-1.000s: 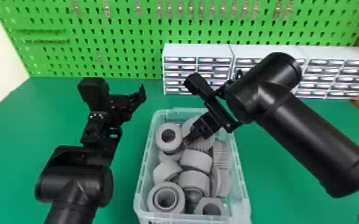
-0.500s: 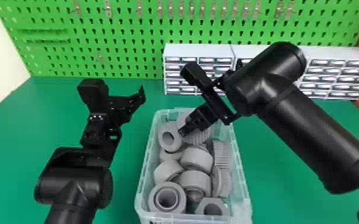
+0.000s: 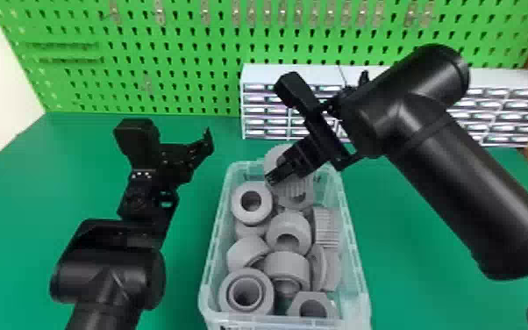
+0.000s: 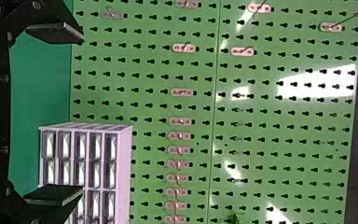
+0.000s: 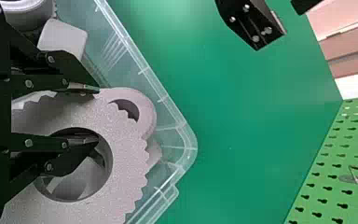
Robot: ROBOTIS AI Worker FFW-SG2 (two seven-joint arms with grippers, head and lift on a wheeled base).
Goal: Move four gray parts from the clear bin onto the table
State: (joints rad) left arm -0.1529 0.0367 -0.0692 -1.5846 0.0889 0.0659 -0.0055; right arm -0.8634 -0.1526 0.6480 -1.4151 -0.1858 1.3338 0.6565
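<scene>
Behind everything you have the green pegboard [image 3: 180, 57], its top cut off in your head view. Below it lies the green surface [image 3: 26, 188], hidden in part by both arms and running out of view at the bottom.

Your right arm [image 3: 465, 188] comes in from the right edge, which crops it; your left arm [image 3: 109, 272] is cut by the bottom edge. The white drawer cabinet [image 3: 263, 74] stands against the pegboard, its middle blocked from you by the right arm.

The clear bin [image 3: 355, 263] sits on the surface between the arms, its near end cropped. Gray parts [image 3: 287, 263] are piled inside, overlapping so much that you can't make out the lower ones.

Your left claw [image 3: 208, 142] is over the surface, left of the bin; its two fingers stand wide apart with nothing between them. Your right claw [image 3: 272, 177] is at the bin's far end, gripping the wall of a large toothed gear [image 5: 128, 186], one fingertip in the bore and the other at the outer edge. The wrist view crops that gear, and the claw covers some of it. A smaller gray ring [image 5: 147, 114] is half hidden behind it.
</scene>
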